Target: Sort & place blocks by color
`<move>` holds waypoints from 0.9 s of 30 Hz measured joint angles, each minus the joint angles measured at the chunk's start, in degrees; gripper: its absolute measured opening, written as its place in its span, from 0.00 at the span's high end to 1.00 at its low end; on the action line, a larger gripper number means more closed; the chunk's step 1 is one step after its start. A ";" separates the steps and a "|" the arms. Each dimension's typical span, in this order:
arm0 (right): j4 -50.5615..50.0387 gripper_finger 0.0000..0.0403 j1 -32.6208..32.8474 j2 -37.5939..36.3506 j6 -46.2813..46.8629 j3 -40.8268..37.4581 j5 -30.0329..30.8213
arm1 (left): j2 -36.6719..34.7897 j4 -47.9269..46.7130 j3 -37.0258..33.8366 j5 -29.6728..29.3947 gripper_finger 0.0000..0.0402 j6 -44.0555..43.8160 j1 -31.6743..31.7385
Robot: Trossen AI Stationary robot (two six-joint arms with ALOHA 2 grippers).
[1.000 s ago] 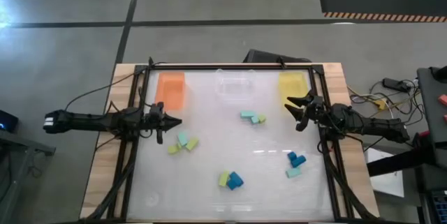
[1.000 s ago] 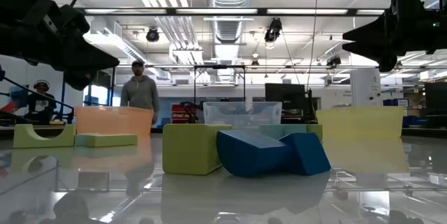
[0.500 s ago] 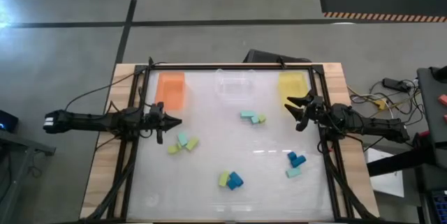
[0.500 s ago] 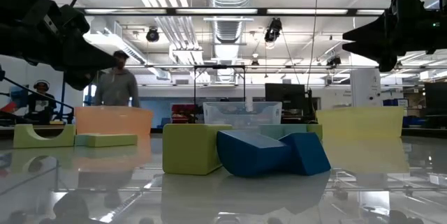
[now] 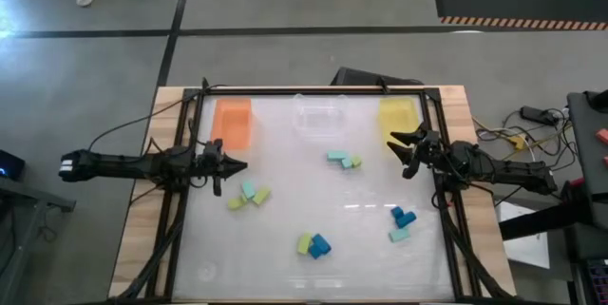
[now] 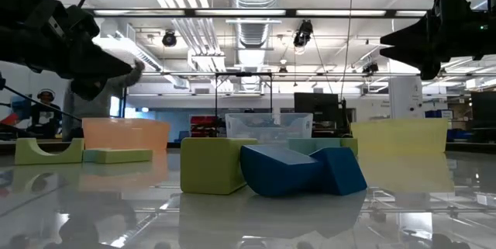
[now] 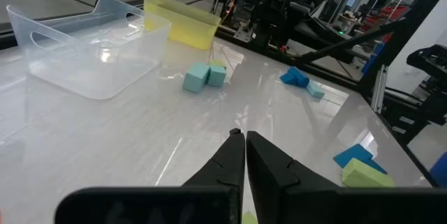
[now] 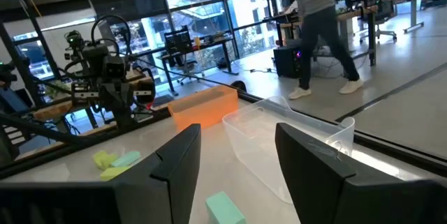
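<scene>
The left gripper (image 5: 239,165) has its two dark fingers (image 7: 230,161) pressed together to one thin point, holding nothing, and it hovers over the left side of the table (image 5: 285,210) with its arm lying flat and stretched in from the left edge. The right gripper (image 5: 396,146) has its fingers (image 8: 178,161) partly open, also empty, near the right edge just below the yellow tray (image 5: 400,118), and its arm reaches in from the right. The blocks lie in four small groups on the glossy white surface. One group (image 5: 248,195) of about three pieces, pale teal and yellow-green, lies just beside the left gripper. A second group (image 5: 343,160), with two teal pieces and one yellow-green piece, is near the middle, below the clear tray (image 5: 319,118). A third group (image 5: 313,244), one yellow-green and two darker blue blocks touching, is toward the front edge. A fourth group (image 5: 402,222), two darker blue pieces and a pale teal piece, is at the front right. The blocks look matte and chunky; one yellow-green piece has an arch cut in it. Three shallow trays stand in a row at the far edge: the orange tray (image 5: 231,121), the clear one and the yellow one. No block lies in any tray.
</scene>
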 joint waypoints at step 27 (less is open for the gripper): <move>13.85 0.56 0.00 0.02 10.99 0.86 0.04 | 0.26 16.17 0.00 -4.44 1.00 -16.13 0.00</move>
